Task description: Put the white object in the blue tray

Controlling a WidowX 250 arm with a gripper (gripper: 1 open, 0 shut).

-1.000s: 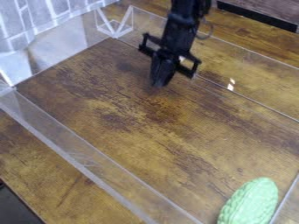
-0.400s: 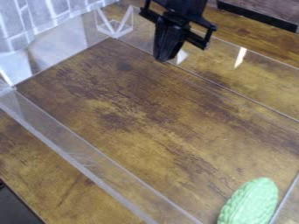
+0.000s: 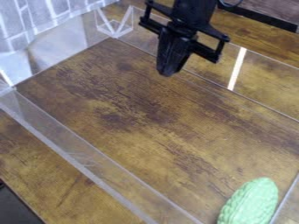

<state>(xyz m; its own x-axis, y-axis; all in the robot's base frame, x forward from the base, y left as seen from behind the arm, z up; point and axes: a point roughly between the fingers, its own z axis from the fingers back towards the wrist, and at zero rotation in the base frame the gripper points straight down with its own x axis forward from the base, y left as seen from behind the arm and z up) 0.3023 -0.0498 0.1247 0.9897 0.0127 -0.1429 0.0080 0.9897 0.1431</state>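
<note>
At the near right corner a green, bumpy, leaf-shaped object lies on the wooden tabletop, partly cut off by the lower edge of the view. It sits just inside a clear plastic wall that runs along the right side of the tabletop. The wood inside the clear walls is dark brown with worn, lighter patches, and nothing rests on the wide middle stretch.

Farther back, near the top centre, the black claw hangs over the wood, pointing almost straight down with a slight lean. Its two fingers are pressed together into one narrow tip, with no gap visible between them. Nothing can be seen held between them, and the tip appears to be clear of the tabletop, touching nothing. The black arm rises from the claw and leaves the view at the top edge. A short crossbar sticks out on either side of the wrist, just above the fingers.

To the right of the claw a thin white streak stands out near the far clear wall; whether it is the white object or only a glint on the plastic cannot be told. No blue tray shows here. At the far left a grey tiled surface lies beyond the clear wall.
</note>
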